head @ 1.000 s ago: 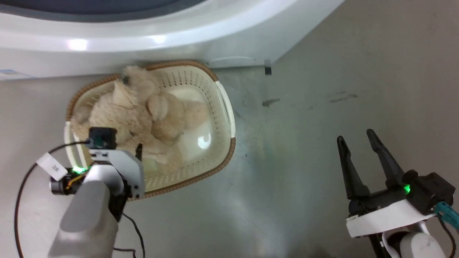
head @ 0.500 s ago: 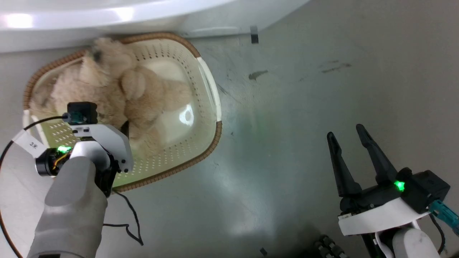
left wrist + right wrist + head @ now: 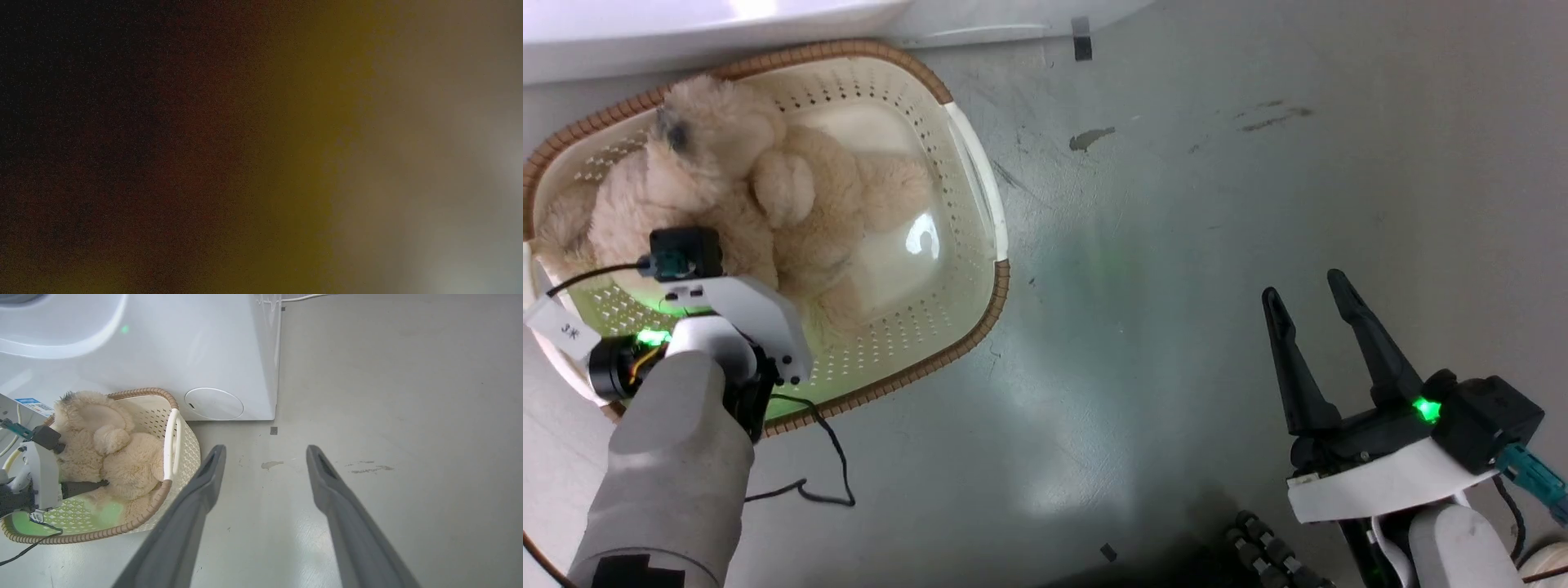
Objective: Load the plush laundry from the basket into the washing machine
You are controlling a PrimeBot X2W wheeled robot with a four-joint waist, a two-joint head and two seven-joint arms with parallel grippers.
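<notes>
The cream-beige teddy bear (image 3: pixel 792 204) lies in the cream basket (image 3: pixel 980 318), which stands on the floor against the white washing machine (image 3: pixel 686 12). My left arm reaches down into the basket, and its white wrist mount (image 3: pixel 743 314) covers the fingers in the head view. In the right wrist view one dark finger of the left gripper (image 3: pixel 98 484) pokes into the bear's (image 3: pixel 130 469) fur; its other finger is hidden. The left wrist view is a dark blur. My right gripper (image 3: pixel 1303 287) hangs open over bare floor to the right, holding nothing.
A loose black cable (image 3: pixel 809 490) trails on the floor below the basket. The washer's front (image 3: pixel 163 343) with a round cover (image 3: pixel 213 404) stands behind the basket (image 3: pixel 159 494). Bare grey floor (image 3: pixel 1176 204) stretches to the right, with a black tape square (image 3: pixel 1081 49).
The camera has tilted, so the basket sits higher and further left in the picture. My left gripper has pushed further in against the bear, and its finger no longer shows beside the mount.
</notes>
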